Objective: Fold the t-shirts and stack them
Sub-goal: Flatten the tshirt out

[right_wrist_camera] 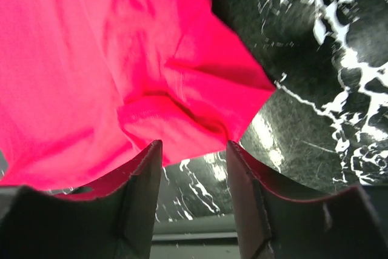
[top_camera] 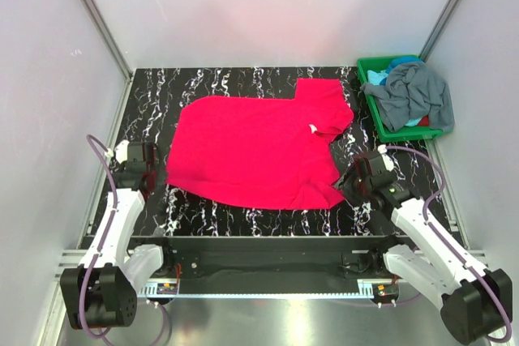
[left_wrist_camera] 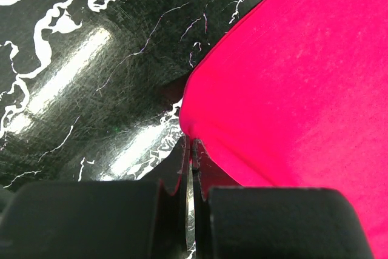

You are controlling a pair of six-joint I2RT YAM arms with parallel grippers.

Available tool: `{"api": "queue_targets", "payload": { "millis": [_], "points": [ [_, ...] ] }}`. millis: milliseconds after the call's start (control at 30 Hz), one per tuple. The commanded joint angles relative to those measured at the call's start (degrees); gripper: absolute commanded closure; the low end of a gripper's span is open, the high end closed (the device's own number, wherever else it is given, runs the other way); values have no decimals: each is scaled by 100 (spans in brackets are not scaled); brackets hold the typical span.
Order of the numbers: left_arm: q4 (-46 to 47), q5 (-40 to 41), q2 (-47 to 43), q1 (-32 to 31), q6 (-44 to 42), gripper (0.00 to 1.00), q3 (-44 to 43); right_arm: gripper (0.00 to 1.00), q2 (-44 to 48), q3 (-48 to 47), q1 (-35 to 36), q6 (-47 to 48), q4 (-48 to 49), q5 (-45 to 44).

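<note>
Magenta cloth fills the middle of the scene: the magenta t-shirt lies spread flat on the black marbled counter. One sleeve points toward the green bin, where the slate grey-blue t-shirt and the light teal t-shirt sit bunched. The left gripper is pressed together right at the shirt's left edge; it is not possible to tell whether any cloth is caught in it. The right gripper stands spread at the rumpled near-right corner, with the fabric just ahead of its tips. The likely risk is an uneven fold. If the left side holds nothing, or only a sliver of hem, one edge would lift while the other lies on the counter, and the shirt would skew or drag. On the right, the wrinkled corner could yield a pinch of one layer only, or a close on bare marble. Thin jersey may also slip free under tension
</note>
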State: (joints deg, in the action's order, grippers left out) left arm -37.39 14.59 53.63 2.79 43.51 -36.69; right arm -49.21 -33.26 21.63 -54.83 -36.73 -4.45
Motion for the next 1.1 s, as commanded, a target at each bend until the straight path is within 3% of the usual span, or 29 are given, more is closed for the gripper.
{"api": "queue_targets", "payload": {
  "millis": [0,267,433,533,867,1067],
  "points": [
    [302,106,-63,38,70,100,30,46,-104,-330,-27,-125,103,-627],
    [390,-53,-133,29,70,100,206,52,-1809,-997,-18,-204,456,-680],
    [416,-88,-291,38,79,100,294,66,-2487,-1631,-27,-466,-149,-618],
    [443,-105,-318,29,70,100,346,64,-2620,-1562,-27,-827,-282,-479],
    [574,-211,-282,29,123,100,408,57,-3112,-991,-27,-722,473,-83],
    [592,-202,-169,29,272,100,399,62,-3252,-814,-27,-679,693,-144]
  ]
}}
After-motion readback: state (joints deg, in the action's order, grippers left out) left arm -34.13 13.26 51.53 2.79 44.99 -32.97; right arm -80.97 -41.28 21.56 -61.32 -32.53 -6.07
